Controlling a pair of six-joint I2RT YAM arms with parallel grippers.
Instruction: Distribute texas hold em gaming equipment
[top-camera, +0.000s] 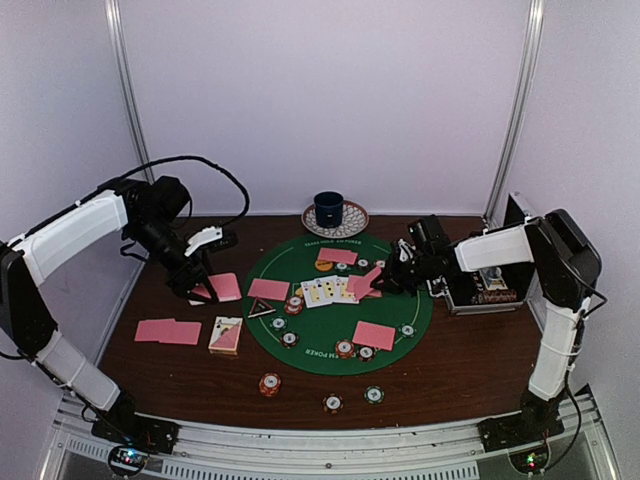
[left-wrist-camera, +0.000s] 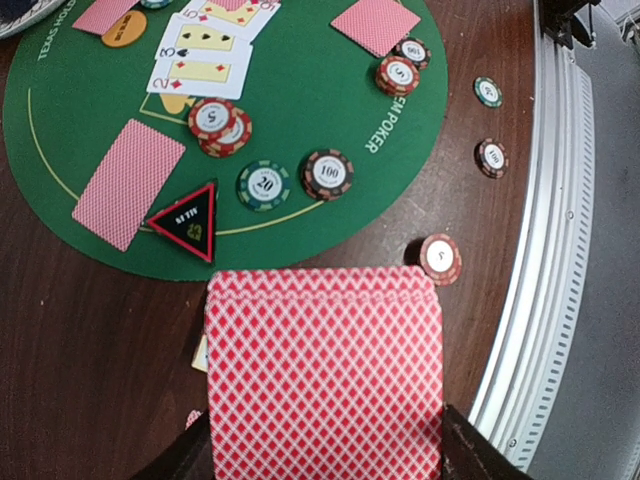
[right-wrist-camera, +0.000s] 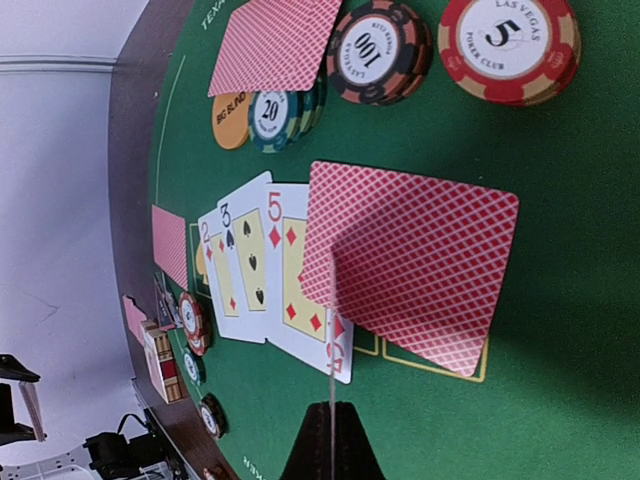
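Chips (top-camera: 332, 403) lay along the lower centre of the overhead frame. Left gripper (top-camera: 203, 291) gripped a deck of pink-backed cards (left-wrist-camera: 322, 370) at frame left, off the mat (left-wrist-camera: 300, 100). Right gripper (top-camera: 385, 282) held a card (right-wrist-camera: 410, 270) above the face-up cards (top-camera: 330, 291), mid-mat.

Face-down pink-backed cards (left-wrist-camera: 128, 182) flank face-up cards (left-wrist-camera: 205, 65). Striped chips (left-wrist-camera: 328, 173) lie scattered flat. The triangle marker (left-wrist-camera: 187, 218) sits just beside one card.

Left gripper (top-camera: 200, 290) angled down, jaws partly open; right gripper (top-camera: 385, 283) extended leftward, jaws closed.
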